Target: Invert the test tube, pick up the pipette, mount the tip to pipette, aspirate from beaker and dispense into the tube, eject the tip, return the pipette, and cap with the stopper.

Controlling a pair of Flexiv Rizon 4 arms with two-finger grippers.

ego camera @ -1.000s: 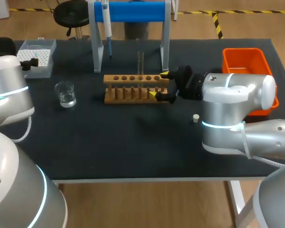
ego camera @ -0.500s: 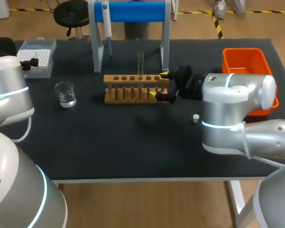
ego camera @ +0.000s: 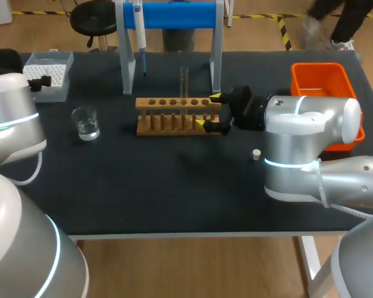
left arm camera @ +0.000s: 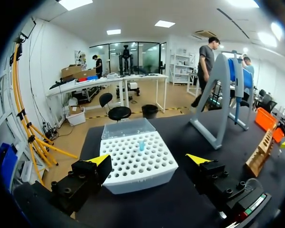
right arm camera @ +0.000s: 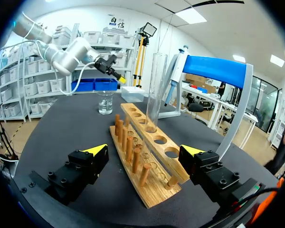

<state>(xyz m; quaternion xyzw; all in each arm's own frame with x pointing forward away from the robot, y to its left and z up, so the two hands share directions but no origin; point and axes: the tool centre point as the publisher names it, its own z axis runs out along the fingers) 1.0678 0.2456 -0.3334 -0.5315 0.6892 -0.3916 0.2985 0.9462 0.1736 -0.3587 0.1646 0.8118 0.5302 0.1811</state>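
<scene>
A clear test tube point(ego camera: 184, 81) stands upright in the wooden rack point(ego camera: 174, 115). My right gripper point(ego camera: 209, 110) is open at the rack's right end, one finger on each side of it. In the right wrist view the test tube point(right arm camera: 156, 90) rises ahead of the open right gripper point(right arm camera: 145, 152), which touches nothing. The pipette point(ego camera: 138, 31) hangs on the blue stand. My left gripper point(left arm camera: 149, 160) is open just in front of the white tip box point(left arm camera: 135, 159), which holds one blue tip point(left arm camera: 141, 145). The beaker point(ego camera: 86, 122) stands left of the rack. A small stopper point(ego camera: 256, 154) lies by my right arm.
An orange bin point(ego camera: 323, 81) sits at the table's back right. The stand's grey legs point(ego camera: 127, 68) rise just behind the rack. The tip box point(ego camera: 46, 74) is at the back left corner. Dark tabletop point(ego camera: 161, 186) stretches in front of the rack.
</scene>
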